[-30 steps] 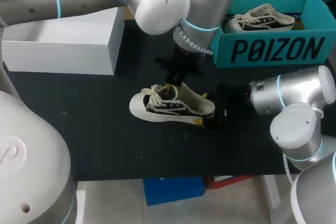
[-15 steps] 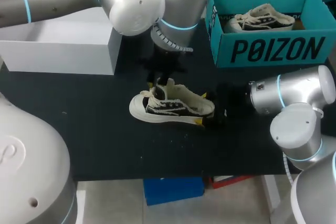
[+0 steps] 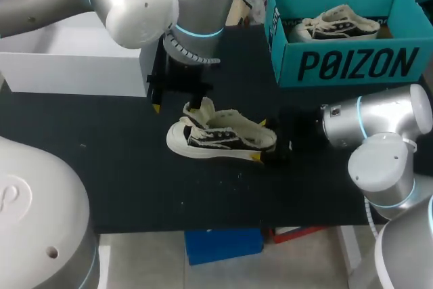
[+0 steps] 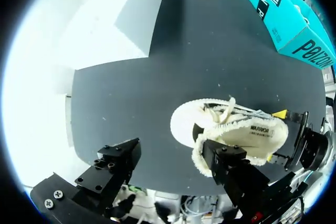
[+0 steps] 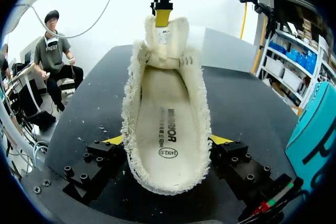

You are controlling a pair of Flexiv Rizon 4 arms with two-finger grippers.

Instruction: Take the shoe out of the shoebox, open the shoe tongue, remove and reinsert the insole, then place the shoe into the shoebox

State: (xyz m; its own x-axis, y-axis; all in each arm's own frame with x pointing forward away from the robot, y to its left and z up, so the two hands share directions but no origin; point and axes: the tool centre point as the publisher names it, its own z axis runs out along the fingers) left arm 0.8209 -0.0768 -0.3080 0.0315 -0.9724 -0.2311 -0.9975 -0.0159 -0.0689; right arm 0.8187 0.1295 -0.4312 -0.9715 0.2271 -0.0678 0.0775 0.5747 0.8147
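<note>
Head view: black table (image 3: 122, 181) carries a white box (image 3: 74, 65) at far left and the teal shoebox (image 3: 352, 65) at far right, w/ a second shoe (image 3: 335, 24) lying inside it. The shoe (image 3: 220, 137) being worked lies mid-table on its sole, toe toward the white box, well apart from the shoebox.

R gripper (image 5: 167, 142) is pinching the shoe's heel end, yellow tips pressed on both sides. L gripper (image 3: 172, 105) hangs spread above the table just beside the toe, nothing btwn its fingers.

Tongue (image 5: 165, 43) stands folded up and fwd, so the mouth is wide open and the insole (image 5: 168, 124) shows flat inside, not yet lifted.

Judgement: tongue step looks done; insole removal is next. To do it well:
- R holds the heel firm, no twist.
- L comes in from above thru the mouth, clear of laces and tongue.
- Pinch only the insole's rear edge, not the fuzzy collar.
- Peel up and back slowly so the shoe doesn't lift w/ it.
</note>
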